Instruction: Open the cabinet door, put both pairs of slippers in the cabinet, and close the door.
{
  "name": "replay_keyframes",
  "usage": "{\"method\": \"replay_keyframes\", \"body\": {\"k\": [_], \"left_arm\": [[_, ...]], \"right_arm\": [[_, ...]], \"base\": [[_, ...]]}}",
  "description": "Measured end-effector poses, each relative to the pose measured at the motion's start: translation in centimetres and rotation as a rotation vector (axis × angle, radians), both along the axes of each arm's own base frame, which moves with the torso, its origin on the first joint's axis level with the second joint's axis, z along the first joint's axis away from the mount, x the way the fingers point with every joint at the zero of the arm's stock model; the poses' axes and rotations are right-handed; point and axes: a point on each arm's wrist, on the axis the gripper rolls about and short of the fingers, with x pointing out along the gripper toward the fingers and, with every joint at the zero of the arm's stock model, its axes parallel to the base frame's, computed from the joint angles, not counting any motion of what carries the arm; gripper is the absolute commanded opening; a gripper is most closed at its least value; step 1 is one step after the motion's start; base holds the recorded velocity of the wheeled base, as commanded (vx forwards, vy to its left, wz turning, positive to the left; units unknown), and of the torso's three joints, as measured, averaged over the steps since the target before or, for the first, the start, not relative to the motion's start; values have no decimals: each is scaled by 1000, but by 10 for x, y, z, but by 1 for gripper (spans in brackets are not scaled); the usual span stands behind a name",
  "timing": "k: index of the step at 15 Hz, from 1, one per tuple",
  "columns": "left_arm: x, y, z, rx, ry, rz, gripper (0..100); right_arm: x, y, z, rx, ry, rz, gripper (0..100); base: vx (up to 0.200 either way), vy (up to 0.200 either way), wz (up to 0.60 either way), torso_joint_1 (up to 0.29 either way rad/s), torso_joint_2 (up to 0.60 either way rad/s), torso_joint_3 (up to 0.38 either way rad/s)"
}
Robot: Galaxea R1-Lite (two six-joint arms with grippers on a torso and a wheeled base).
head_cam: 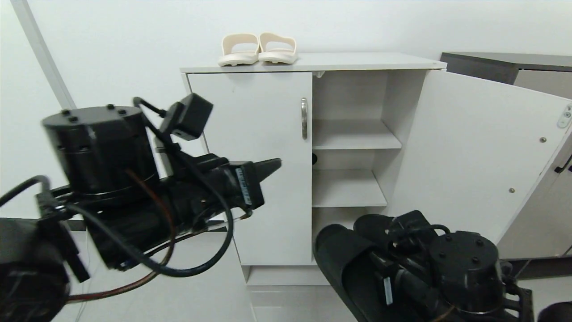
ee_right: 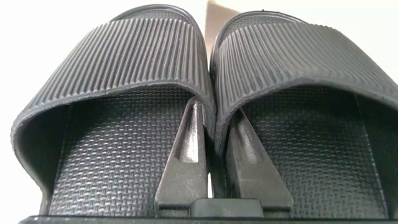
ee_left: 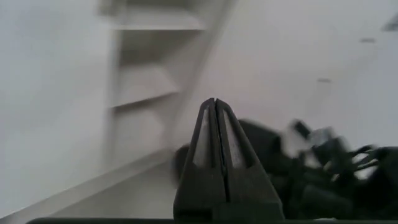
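Clamping a pair of black slippers [head_cam: 344, 255] in the right pincer [ee_right: 214, 124], nearest of all. Reaching one finger in under each strap and pinching the two touching inner sides between the fingers. Holding the pair side by side, low down, just in front of the open half of the cabinet [head_cam: 366, 60].

Hovering higher and on the left with the left pincer [head_cam: 273, 164], fingers pressed flat together and gripping nothing. Pointing its tip across the middle of the closed left door [head_cam: 250, 112], toward the opening.

Facing the white cabinet beyond both arms: left door closed, with a metal handle [head_cam: 304, 118] upright at its inner edge. Standing wide open on the other side, the right door [head_cam: 473, 156], baring two shelves [head_cam: 353, 138] inside.

Resting on the cabinet's top, above the closed door, a pair of cream slippers [head_cam: 258, 49], side by side and touching.

Backing onto a white wall [head_cam: 111, 44]; flanking it on the right, past the open door, a dark cabinet [head_cam: 505, 62].
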Motion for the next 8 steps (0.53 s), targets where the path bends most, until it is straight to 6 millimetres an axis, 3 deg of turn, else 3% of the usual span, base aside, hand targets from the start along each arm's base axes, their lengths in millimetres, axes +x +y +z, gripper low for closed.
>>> {"method": "replay_keyframes", "body": {"k": [4,6,8], "left_arm": [[-55,75,-26,229,-14,459,0],[-84,112,-44,287,1,683,0],[-115,136,-62,298,-2,846,0]], "right_arm": [[47,17,-3,23,-64,-257,0],[52,19,-9,9,-55,-266,0],[54,18,-14,-1,-46,-272,0]], "base": [[0,0,0,0,0,0],[0,0,0,0,0,0],[0,0,0,0,0,0]]}}
